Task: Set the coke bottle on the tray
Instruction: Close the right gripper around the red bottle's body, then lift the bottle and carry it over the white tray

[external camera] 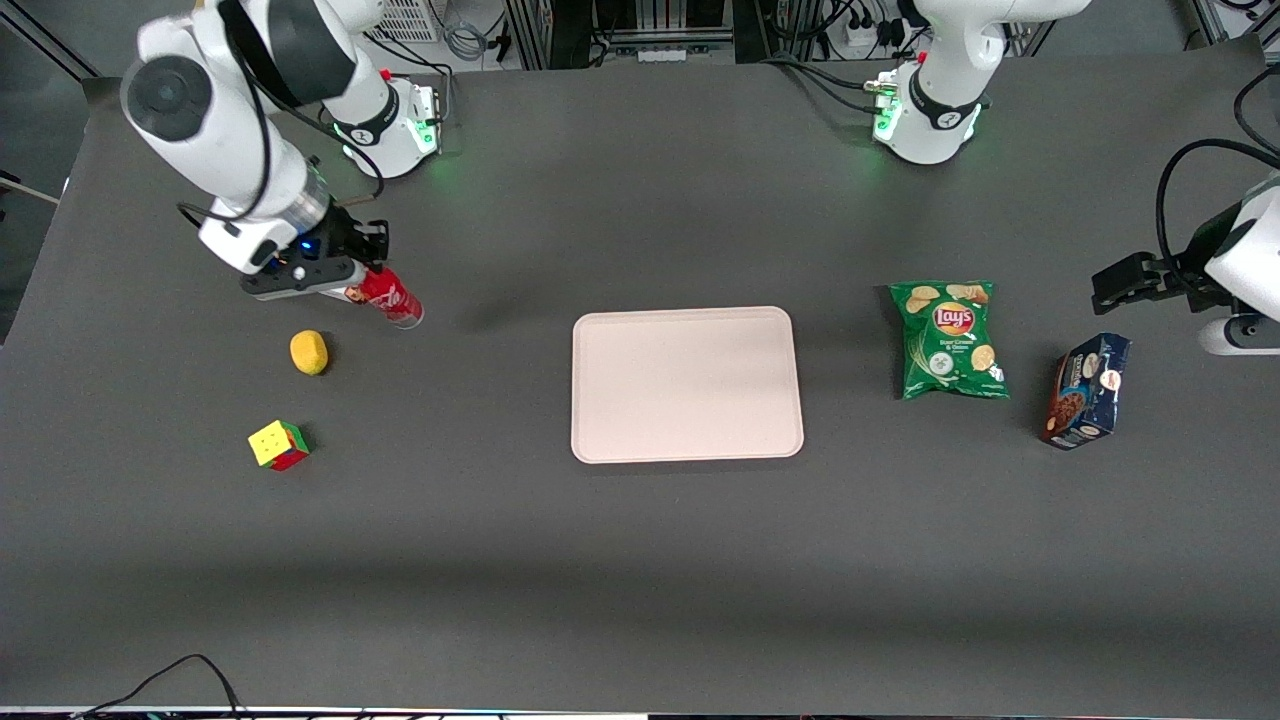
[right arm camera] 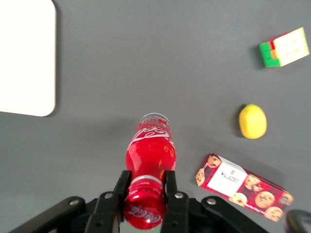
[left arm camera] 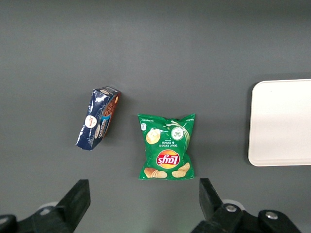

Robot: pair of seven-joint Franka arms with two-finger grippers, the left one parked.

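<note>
Cube (external camera: 279,444): nearest the front camera at your working arm's end of the table, yellow face up, lying alone.
Lemon (external camera: 309,352): a little farther from the camera than the cube, just nearer than the gripper and close to it.
Tray (external camera: 686,385): mid-table, flat, nothing on it; well apart from your bottle, toward the parked arm's end from it.
Chips (external camera: 950,338): green bag lying flat, toward the parked arm's end, near the tray but not touching it.
Blue box (external camera: 1088,390): beside the chips, closer still to the parked arm's end.
Bottle (right arm camera: 150,160): you've got it by the neck, just under the red cap; body hangs tilted, clear base pointing away from the gripper toward the tray's end of the table. It looks lifted off the table, though you can't be sure from these views.
Gripper (right arm camera: 146,187): farther from the camera than the lemon; fingers (right arm camera: 121,185) clamped on either side of the bottle neck, pressed right against it.
Cookie box (right arm camera: 243,187): red, lying flat just beside the gripper, near the lemon, not touching the bottle.
</note>
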